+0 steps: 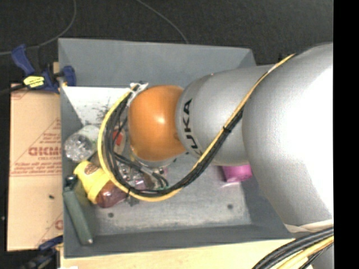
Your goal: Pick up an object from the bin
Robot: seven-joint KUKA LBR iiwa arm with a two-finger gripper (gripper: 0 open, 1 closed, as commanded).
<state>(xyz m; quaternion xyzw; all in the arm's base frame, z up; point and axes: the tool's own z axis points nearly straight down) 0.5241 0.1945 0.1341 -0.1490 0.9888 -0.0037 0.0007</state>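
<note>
Tool [140, 175] sits beneath a glossy orange dome [154, 122], its grip impossible to tell, beside a rounded yellow-and-maroon lump [96, 185].

Grey metal bin [185, 209] holding a clear crinkled plastic piece [78, 144], a yellow object [90, 175] touching a dark red one [110, 195], a dark green stick [77, 217] by the left wall, a pink block [236, 172] at right

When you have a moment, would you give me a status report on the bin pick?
Gripper low at bin's left, beneath orange wrist cover. Nearest: yellow object and dark red object beside it. Green stick, clear plastic lump, pink object lie apart.
</note>
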